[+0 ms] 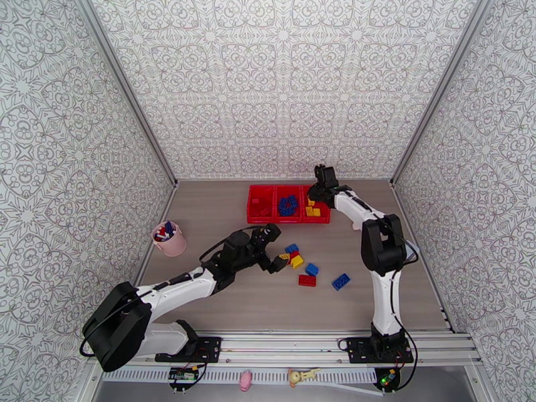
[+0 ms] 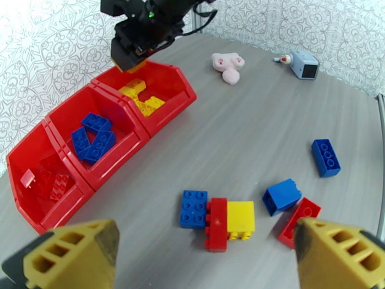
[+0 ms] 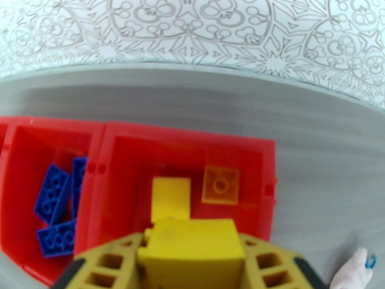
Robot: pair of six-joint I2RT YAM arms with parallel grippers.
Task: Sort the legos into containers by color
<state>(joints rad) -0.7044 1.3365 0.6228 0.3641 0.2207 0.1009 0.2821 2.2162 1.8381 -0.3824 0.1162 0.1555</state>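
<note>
overhead view and both wrist views share the containers.

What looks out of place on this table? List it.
A small pink plush toy and a pale blue boxy gadget lie on the grey table near the patterned wall; neither belongs in the sorting. Colours inside the three joined red plastic bins match.
</note>
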